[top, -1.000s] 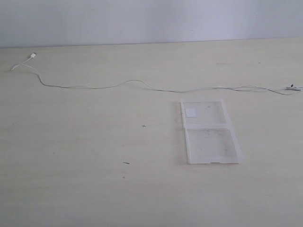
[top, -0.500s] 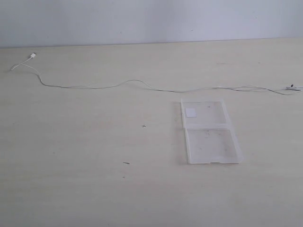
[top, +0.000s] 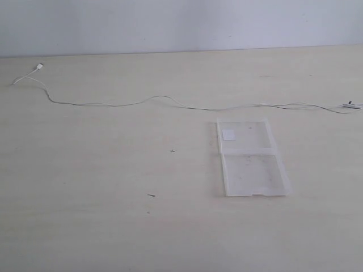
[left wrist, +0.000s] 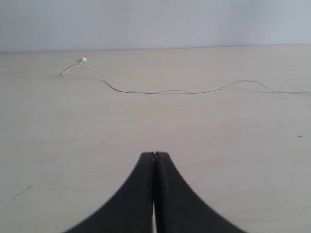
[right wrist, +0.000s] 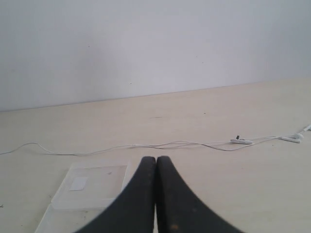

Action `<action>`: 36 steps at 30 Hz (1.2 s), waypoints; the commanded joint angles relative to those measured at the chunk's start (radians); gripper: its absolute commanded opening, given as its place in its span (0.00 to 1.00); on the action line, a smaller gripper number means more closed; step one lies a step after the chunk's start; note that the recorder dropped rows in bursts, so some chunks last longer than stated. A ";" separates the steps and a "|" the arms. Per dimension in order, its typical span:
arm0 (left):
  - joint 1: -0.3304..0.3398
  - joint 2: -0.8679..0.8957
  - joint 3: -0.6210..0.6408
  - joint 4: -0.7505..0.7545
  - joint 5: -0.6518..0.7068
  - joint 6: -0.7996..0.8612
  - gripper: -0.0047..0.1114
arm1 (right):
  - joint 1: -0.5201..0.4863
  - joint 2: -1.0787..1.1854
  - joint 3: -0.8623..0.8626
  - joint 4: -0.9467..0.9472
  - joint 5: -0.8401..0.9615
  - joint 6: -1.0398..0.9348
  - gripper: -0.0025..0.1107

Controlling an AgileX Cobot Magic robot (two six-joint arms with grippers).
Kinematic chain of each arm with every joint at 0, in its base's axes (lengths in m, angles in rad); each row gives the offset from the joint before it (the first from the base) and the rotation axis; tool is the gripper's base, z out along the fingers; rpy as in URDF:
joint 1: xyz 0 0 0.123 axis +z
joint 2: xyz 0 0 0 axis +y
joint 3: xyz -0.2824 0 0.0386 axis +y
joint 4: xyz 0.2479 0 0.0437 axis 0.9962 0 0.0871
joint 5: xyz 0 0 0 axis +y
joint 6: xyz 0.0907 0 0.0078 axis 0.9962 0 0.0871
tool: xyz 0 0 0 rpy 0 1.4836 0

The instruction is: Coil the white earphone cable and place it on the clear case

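Currently: cable [top: 190, 106] lies uncoiled on the desk [top: 85, 215], long axis side to side, beyond both sets of jaws and well apart from them. Plug end [top: 38, 67] sits far left, nearer our left arm; earbud end [right wrist: 294, 138] far right, nearer our right arm. Case [top: 252, 157] lies open just this side of the cable, right of middle. Left jaws: closed, empty. Right jaws: closed, empty. Against the earlier frame we note no change.
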 commanded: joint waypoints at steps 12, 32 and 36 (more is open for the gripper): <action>0.001 -0.004 0.003 0.004 -0.008 -0.004 0.04 | -0.003 -0.006 0.005 0.002 -0.325 0.048 0.02; 0.001 -0.004 0.003 0.004 -0.008 -0.004 0.04 | -0.003 0.344 -0.361 0.094 -0.899 0.136 0.02; 0.001 -0.004 0.003 0.004 -0.008 -0.004 0.04 | -0.003 0.693 -0.658 -0.020 -0.686 0.047 0.02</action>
